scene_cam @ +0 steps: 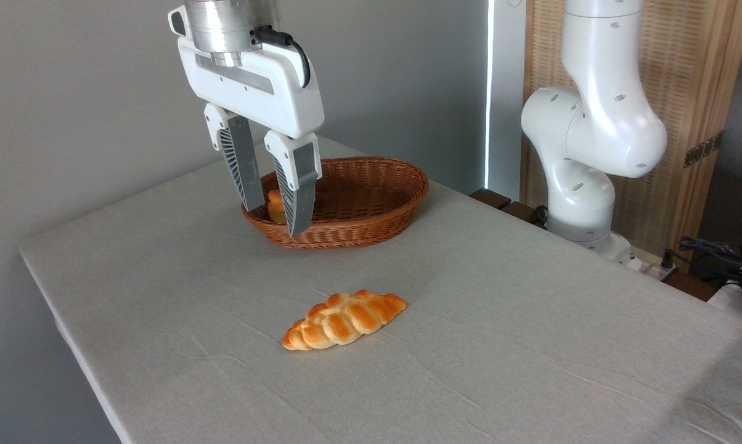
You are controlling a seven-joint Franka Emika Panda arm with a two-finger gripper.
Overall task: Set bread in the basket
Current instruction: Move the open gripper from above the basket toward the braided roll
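The bread [345,320], a braided golden-orange loaf, lies on the grey tablecloth near the middle front of the table. The reddish-brown wicker basket [371,213] stands behind it, toward the table's far side. My gripper [275,221] hangs in the air in front of the basket's left end, up and to the left of the bread. Its two fingers are apart and hold nothing. A small plain bun [277,208] shows between the fingers, inside the basket's left end and partly hidden by them.
The arm's white base and lower links [583,154] stand at the table's right rear. The table edge [69,345] runs diagonally along the left. Cables and a wooden screen sit beyond the right side.
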